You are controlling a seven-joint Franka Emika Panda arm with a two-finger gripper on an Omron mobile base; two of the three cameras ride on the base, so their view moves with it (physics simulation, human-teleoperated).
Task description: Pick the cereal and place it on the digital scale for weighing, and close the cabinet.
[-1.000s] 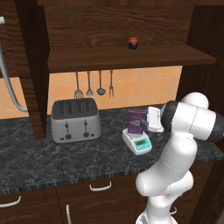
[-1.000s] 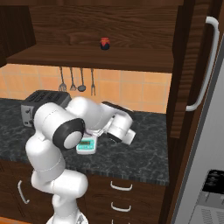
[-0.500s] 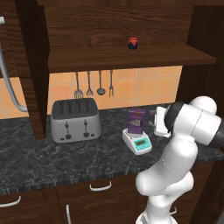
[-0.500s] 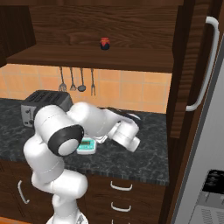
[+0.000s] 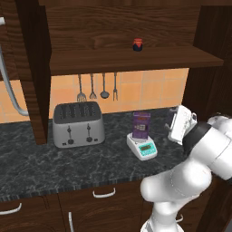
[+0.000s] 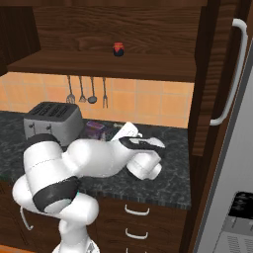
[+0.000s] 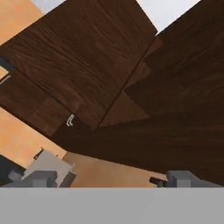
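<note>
Four slots are showing on top of the brushed silver toaster (image 5: 78,124) you are seeing at the left of the speckled black stone counter (image 5: 41,165). Behind it, thin metal utensils (image 5: 97,86) are hanging against the orange tiled wall. Moving right, the cereal (image 5: 141,125), a slim upright purple box with a paler patch on its face, is standing on the digital scale (image 5: 142,146), a small white slab with a teal front panel, so you are looking at the box already resting on the round platform. Above, the cabinet (image 5: 122,59) of dark grained wood is standing open, its shelf bearing a tiny red-and-dark jar (image 5: 137,44); from the right base camera, a long curved silver bar handle (image 6: 231,74) is running down the door at the far right. Further right in the left base camera, your gripper (image 5: 171,123) is hovering clear of the cereal, tilted upward, its fingers spread wide apart and holding nothing. Through the hand camera, the two dark fingertips (image 7: 41,178) are sitting far apart at the bottom, pointing at brown wood panels.
</note>
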